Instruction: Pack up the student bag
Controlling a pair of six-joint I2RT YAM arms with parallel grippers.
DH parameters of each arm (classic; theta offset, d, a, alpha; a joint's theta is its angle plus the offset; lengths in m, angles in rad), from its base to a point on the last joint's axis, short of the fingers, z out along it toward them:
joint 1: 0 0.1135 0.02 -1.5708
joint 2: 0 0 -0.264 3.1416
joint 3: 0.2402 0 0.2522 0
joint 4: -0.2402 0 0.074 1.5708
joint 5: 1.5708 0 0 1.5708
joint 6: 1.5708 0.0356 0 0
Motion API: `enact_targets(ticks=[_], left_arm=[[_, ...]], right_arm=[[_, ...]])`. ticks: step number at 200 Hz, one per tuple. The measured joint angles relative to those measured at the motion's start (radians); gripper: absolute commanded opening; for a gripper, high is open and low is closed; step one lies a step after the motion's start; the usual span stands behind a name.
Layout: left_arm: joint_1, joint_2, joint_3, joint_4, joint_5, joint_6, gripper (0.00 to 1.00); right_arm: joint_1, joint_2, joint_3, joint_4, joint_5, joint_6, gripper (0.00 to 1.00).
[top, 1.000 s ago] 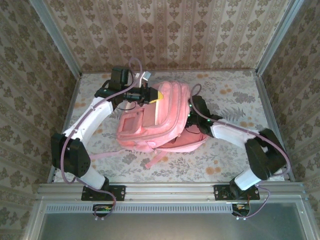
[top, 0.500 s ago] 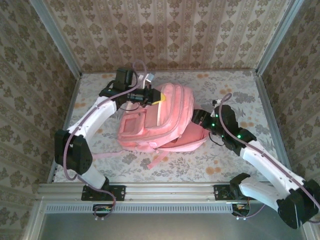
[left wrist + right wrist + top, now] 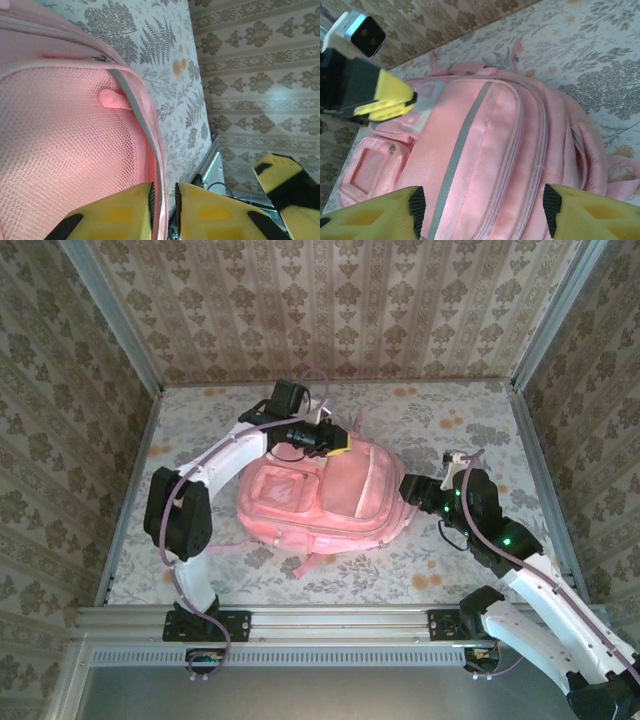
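Note:
The student bag (image 3: 330, 505), a big soft pink backpack, lies front up in the middle of the table. My left gripper (image 3: 343, 443) is at its far top edge. In the left wrist view the yellow fingers (image 3: 125, 210) stand slightly open. The bag's grey-trimmed rim (image 3: 159, 200) runs between them against the left pad, beside pink mesh (image 3: 60, 145). My right gripper (image 3: 407, 486) hovers at the bag's right side. It (image 3: 483, 212) is partly open over the bag's zipped front (image 3: 485, 140), with nothing between its pads. The right wrist view also catches the left gripper (image 3: 395, 102).
Pale pink straps (image 3: 305, 562) trail from the bag toward the front rail (image 3: 340, 620). Floral cloth (image 3: 460, 430) covers the table. Patterned walls close in on the left, the back and the right, with a metal post (image 3: 110, 315) at the left corner.
The left gripper moved right along the bag's top and parted its jaws a little. The bag dropped flatter on the table. The right arm pulled back to the right.

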Motion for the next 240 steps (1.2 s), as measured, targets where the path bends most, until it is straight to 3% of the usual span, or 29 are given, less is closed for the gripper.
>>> enact_targets(ticks=[25, 51, 74, 121, 145, 175, 198, 240], left_arm=[[-0.029, 0.053, 0.097, -0.066, -0.056, 0.048, 0.45], [-0.052, 0.037, 0.09, -0.08, -0.111, 0.061, 0.53], [-0.054, -0.078, 0.001, -0.105, -0.214, 0.083, 0.58], [-0.039, -0.534, -0.183, -0.132, -0.393, 0.106, 0.62], [-0.032, -0.685, -0.264, -0.129, -0.441, 0.111, 0.64], [-0.012, -0.705, -0.326, -0.152, -0.451, 0.139, 0.65], [0.008, -0.694, -0.368, -0.166, -0.451, 0.146, 0.65], [0.023, -0.697, -0.425, -0.182, -0.449, 0.151, 0.65]], right_arm=[[0.012, 0.0, 0.0, -0.032, -0.022, -0.016, 0.64], [0.043, 0.001, 0.015, -0.093, -0.025, -0.037, 0.63], [0.13, 0.0, 0.053, -0.152, 0.032, -0.05, 0.62], [0.41, 0.039, 0.075, -0.229, 0.219, -0.016, 0.57], [0.493, 0.092, 0.074, -0.262, 0.28, 0.037, 0.53], [0.544, 0.18, 0.085, -0.304, 0.285, 0.066, 0.52], [0.57, 0.294, 0.107, -0.33, 0.267, 0.072, 0.45], [0.571, 0.425, 0.107, -0.295, 0.182, 0.047, 0.19]])
